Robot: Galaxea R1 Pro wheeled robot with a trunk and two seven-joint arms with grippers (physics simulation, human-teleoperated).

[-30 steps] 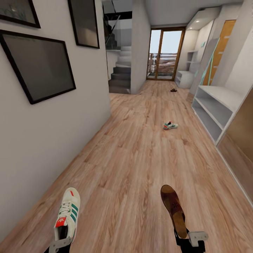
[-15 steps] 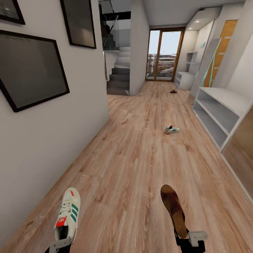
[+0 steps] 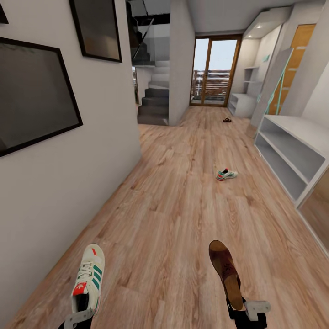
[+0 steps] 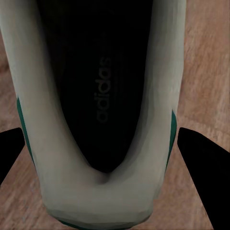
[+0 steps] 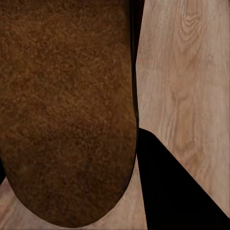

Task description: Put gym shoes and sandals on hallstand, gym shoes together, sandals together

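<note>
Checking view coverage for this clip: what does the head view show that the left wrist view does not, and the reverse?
Head only: the brown leather sandal in the right gripper, a second striped sneaker on the floor, the white two-shelf bench. Left wrist only: the black insole's lettering. Both: the cream-white green-striped sneaker in the left gripper, the wood-plank floor.

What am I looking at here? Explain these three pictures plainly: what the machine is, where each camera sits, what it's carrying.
This is a simulated two-armed wheeled robot in a corridor. The wide picture comes from its head, looking down the corridor floor. Its left gripper holds a gym shoe; its right gripper holds a sandal. The two close-ups come from wrist cameras, staring at that shoe and sandal. Ahead on the floor lie another gym shoe and, farther off, a dark sandal. The grey hallstand stands at the far end.
</note>
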